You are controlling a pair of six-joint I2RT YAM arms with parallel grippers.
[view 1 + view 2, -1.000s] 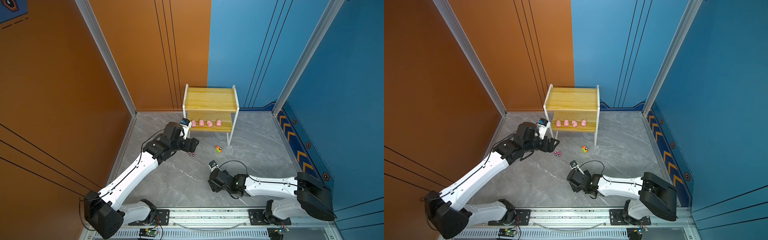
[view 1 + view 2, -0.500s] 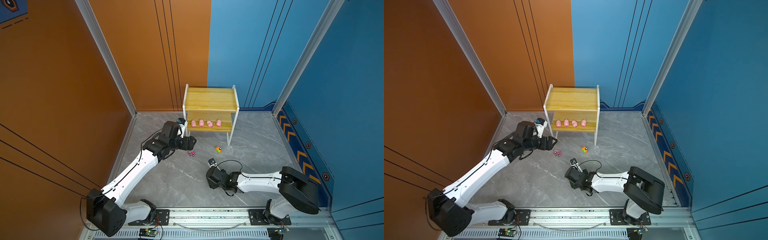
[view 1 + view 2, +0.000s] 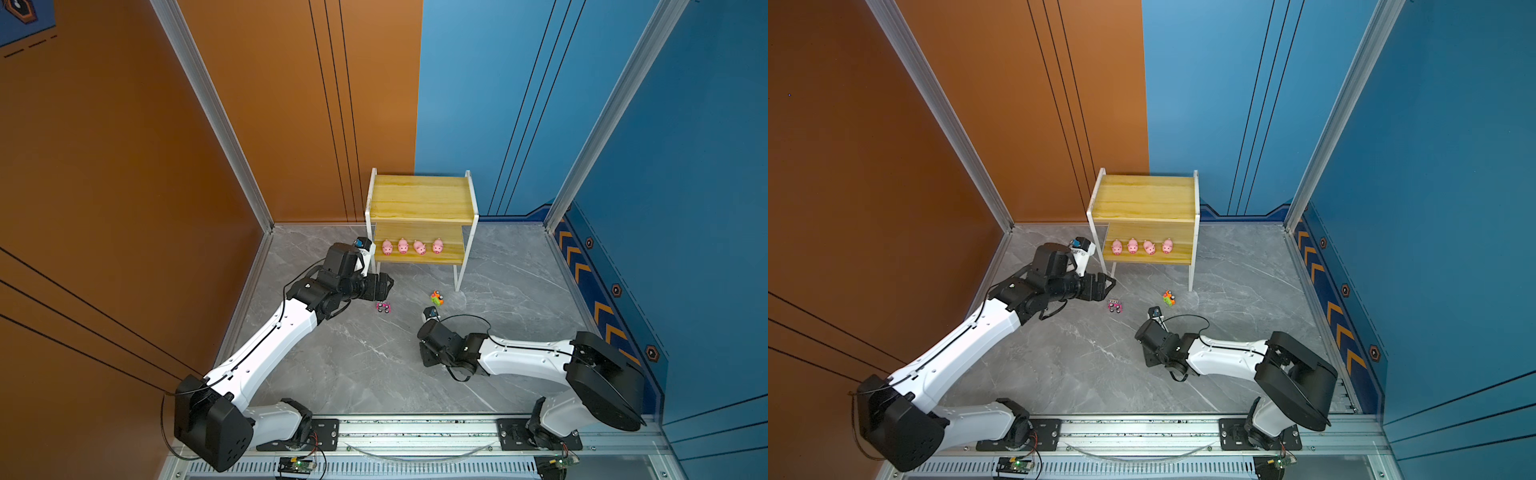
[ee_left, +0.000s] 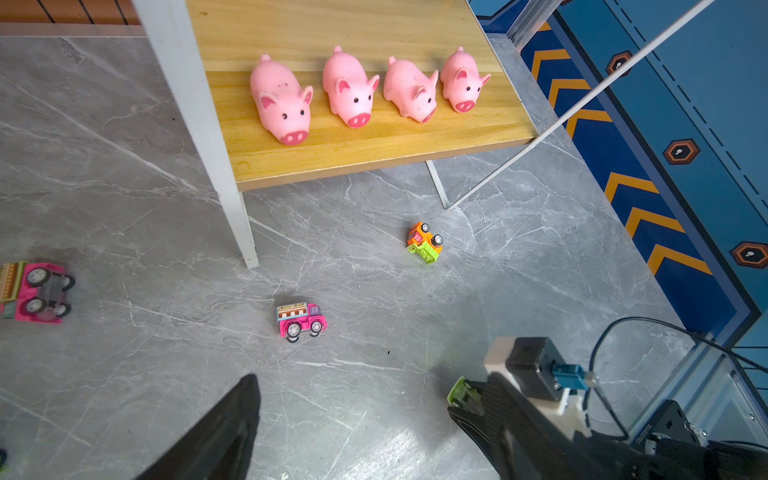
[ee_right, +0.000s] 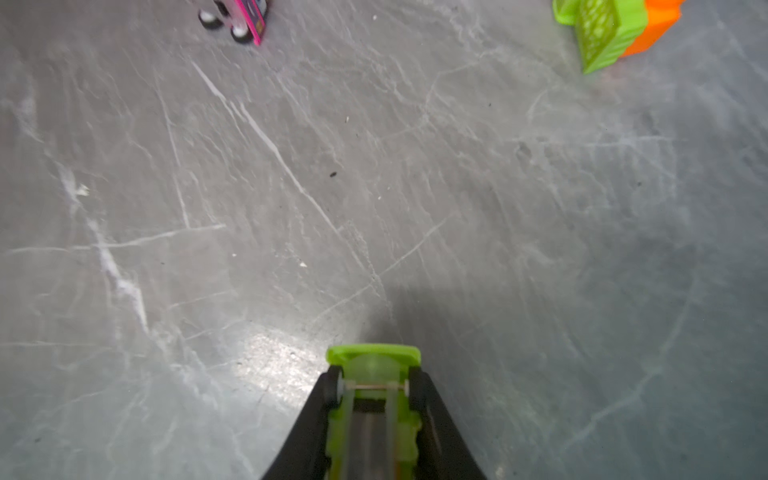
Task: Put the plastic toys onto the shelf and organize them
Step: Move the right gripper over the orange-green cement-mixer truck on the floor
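The right gripper's fingers (image 5: 432,419) are pressed in on a green car (image 5: 373,358), pinching it by its sides with its wheels and axle turned towards the wrist camera. The right gripper (image 5: 374,386) points down at the grey floor (image 3: 357,365) in the middle of the scene. Whether the car is clear of the floor cannot be told. Behind it the wrist bends sharply. The right arm (image 3: 523,359) runs low and nearly level out to its shoulder at the near right, above the rail (image 3: 415,428).

The left gripper (image 3: 385,286) has its fingers (image 4: 232,424) spread wide with only floor between them. It hangs just in front of the near-left leg of the shelf (image 3: 422,197). The forearm lies level, pointing right. The left arm (image 3: 270,336) slopes back from the elbow to its base at the near left.

A pink car (image 3: 383,307) lies on its side on the floor just near of the left gripper. A second pink car (image 4: 35,291), wheels up, shows only in the left wrist view. An orange-and-green car (image 3: 436,297) lies askew by the shelf's near-right leg. Four pigs (image 3: 411,246) stand in a row on the lower board, snouts facing near. The upper board is bare.
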